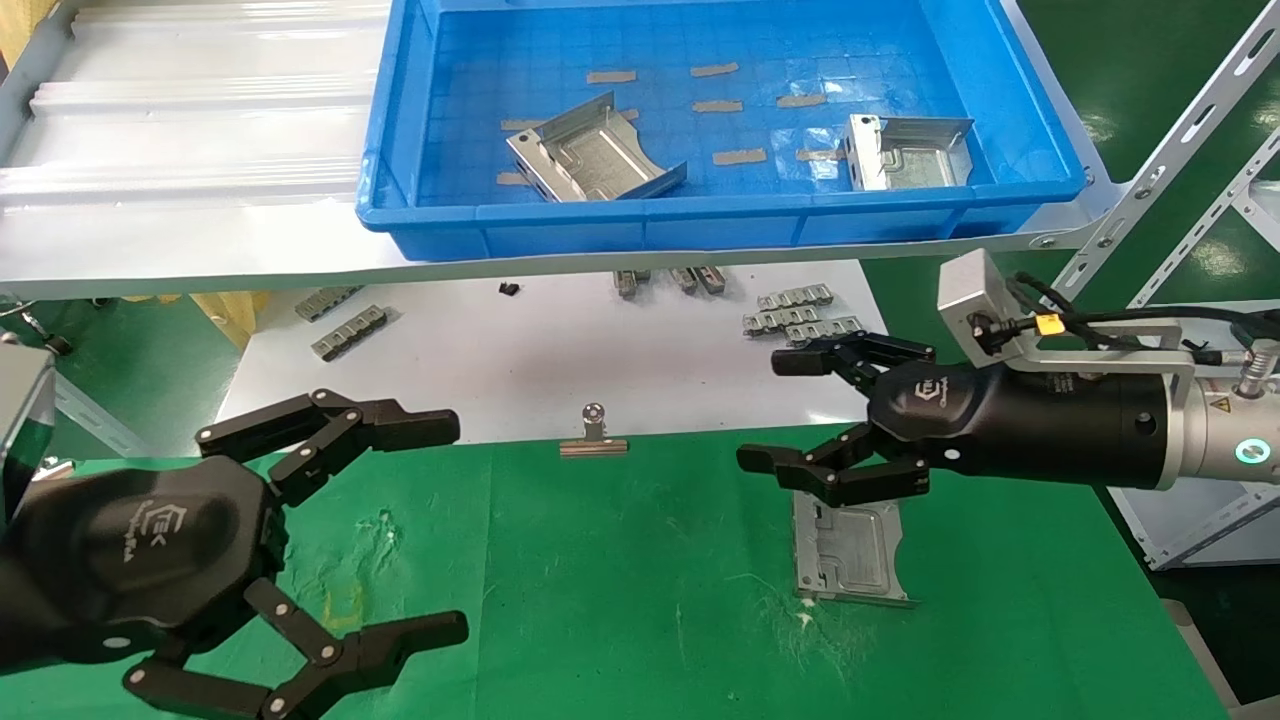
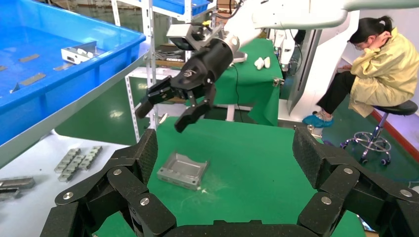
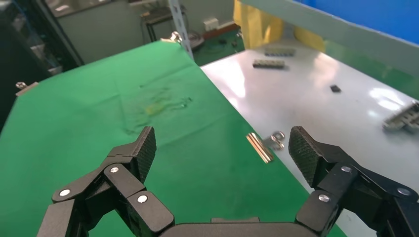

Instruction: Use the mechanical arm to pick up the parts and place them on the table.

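Observation:
One silver part (image 1: pixel 850 550) lies flat on the green table (image 1: pixel 620 600); it also shows in the left wrist view (image 2: pixel 182 170). My right gripper (image 1: pixel 775 413) is open and empty, raised above the part's far edge; in the left wrist view it (image 2: pixel 163 111) hovers over the part. Two more parts (image 1: pixel 592 155) (image 1: pixel 908 152) lie in the blue bin (image 1: pixel 700 215) on the shelf. My left gripper (image 1: pixel 450 530) is open and empty at the near left, high over the table. The right wrist view shows cloth and a metal binder clip between my right fingertips (image 3: pixel 146 145).
A white board (image 1: pixel 540 350) behind the cloth holds grey clip strips (image 1: pixel 800 315) (image 1: pixel 350 330). A metal binder clip (image 1: pixel 594 440) pins the cloth's far edge. A grey shelf edge (image 1: pixel 200 265) overhangs the board. A person (image 2: pixel 380 59) sits beyond the table.

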You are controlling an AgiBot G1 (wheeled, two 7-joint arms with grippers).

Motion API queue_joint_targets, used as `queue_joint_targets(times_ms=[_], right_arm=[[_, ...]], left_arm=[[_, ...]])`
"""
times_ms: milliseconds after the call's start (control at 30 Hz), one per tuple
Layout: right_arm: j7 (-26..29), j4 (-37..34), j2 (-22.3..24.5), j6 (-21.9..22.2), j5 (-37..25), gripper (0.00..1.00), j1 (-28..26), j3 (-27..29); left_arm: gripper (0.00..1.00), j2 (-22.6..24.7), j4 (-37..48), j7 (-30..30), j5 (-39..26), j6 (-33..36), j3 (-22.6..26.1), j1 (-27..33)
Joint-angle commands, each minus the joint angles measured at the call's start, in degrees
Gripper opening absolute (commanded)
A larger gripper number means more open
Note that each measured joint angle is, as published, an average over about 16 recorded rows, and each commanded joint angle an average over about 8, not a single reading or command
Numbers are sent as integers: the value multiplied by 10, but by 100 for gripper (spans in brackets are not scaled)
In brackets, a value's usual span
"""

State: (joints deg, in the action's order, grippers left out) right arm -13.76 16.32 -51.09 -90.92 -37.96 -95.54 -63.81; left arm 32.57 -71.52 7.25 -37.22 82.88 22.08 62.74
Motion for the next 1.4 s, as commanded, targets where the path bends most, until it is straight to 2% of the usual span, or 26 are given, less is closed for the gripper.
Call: queue_joint_targets(times_ms=[33, 1400], right_arm=[[9, 22, 6, 2, -1, 100, 13, 18], [202, 472, 133, 43, -32, 100, 280, 394]], left_arm=[[100, 0, 0, 0, 0, 0, 0, 0], [100, 0, 0, 0, 0, 0, 0, 0]])
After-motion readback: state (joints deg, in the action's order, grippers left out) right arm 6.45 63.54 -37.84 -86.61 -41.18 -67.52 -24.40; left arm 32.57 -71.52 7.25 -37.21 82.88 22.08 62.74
